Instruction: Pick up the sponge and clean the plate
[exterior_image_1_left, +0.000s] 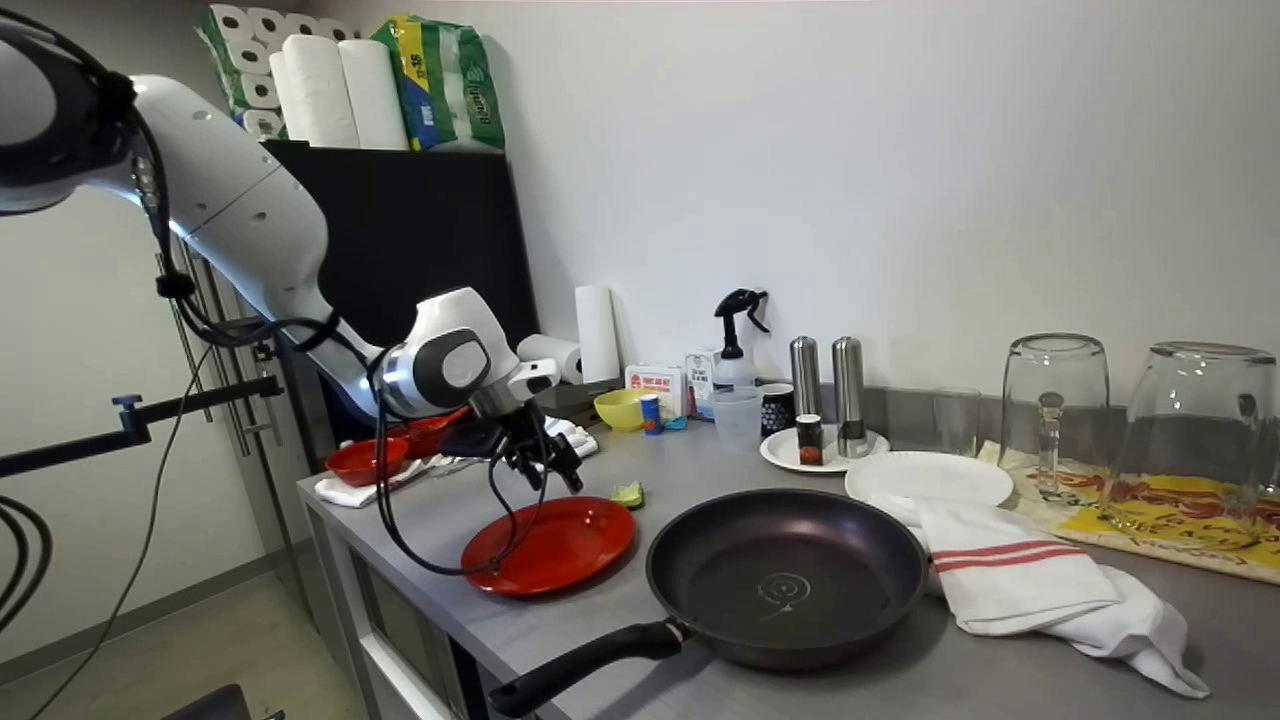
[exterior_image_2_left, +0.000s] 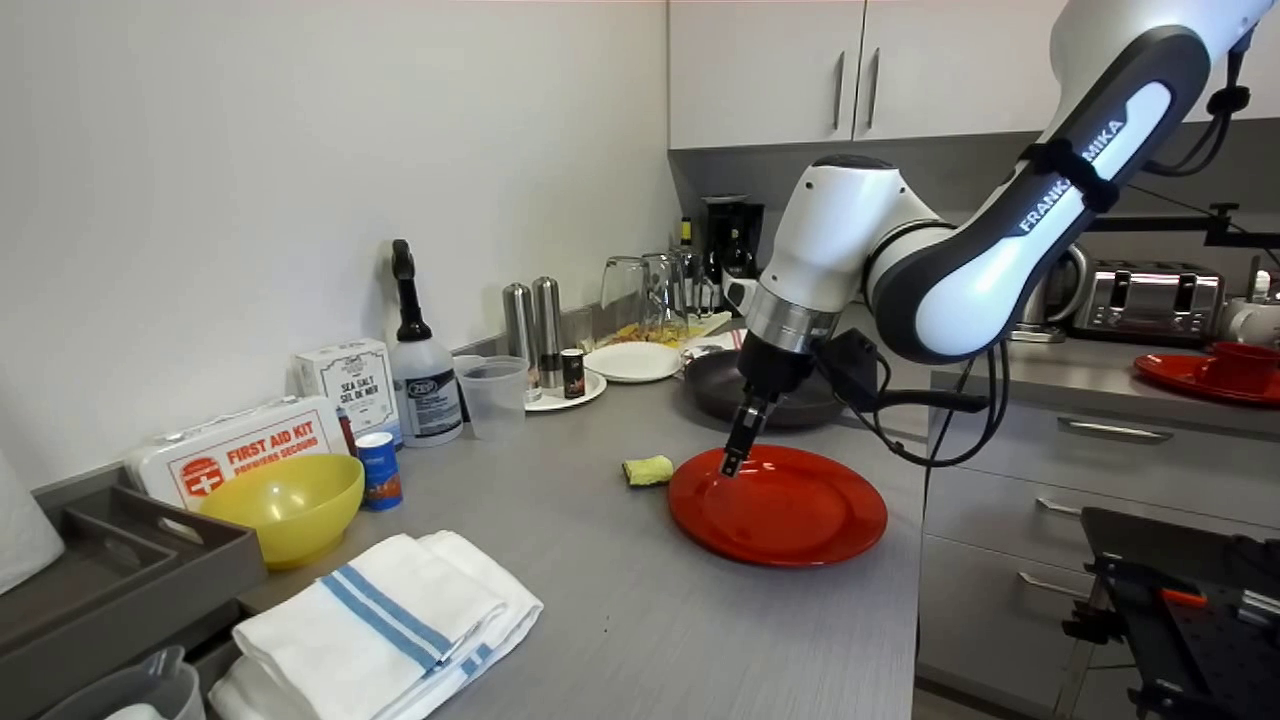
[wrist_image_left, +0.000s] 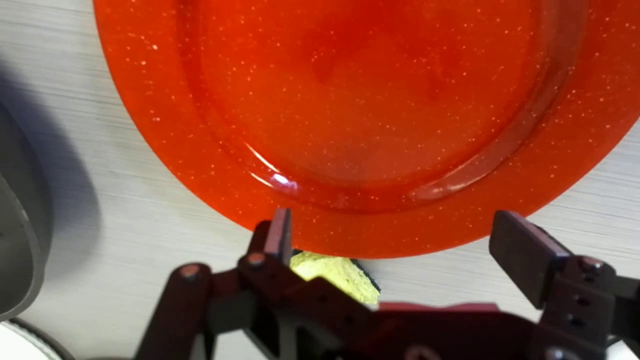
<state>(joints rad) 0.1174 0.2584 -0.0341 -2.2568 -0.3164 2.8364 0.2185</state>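
Observation:
The red plate (exterior_image_1_left: 560, 550) lies flat on the grey counter in both exterior views (exterior_image_2_left: 790, 515) and fills much of the wrist view (wrist_image_left: 370, 100). The yellow sponge (exterior_image_1_left: 628, 495), with a dark underside, lies on the counter close beside the plate's rim on the wall side (exterior_image_2_left: 648, 471). In the wrist view the sponge (wrist_image_left: 340, 275) is partly hidden behind one finger and the gripper body. My gripper (wrist_image_left: 392, 227) is open, with nothing between its fingers. It hangs above the plate's rim near the sponge in both exterior views (exterior_image_1_left: 555, 478) (exterior_image_2_left: 735, 462).
A black frying pan (exterior_image_1_left: 785, 570) stands close beside the plate, its handle toward the counter's front edge. White plates (exterior_image_1_left: 930, 478), shakers and a spray bottle (exterior_image_2_left: 425, 385) stand along the wall. A yellow bowl (exterior_image_2_left: 290, 505) and folded white towels (exterior_image_2_left: 370, 620) lie at the other side.

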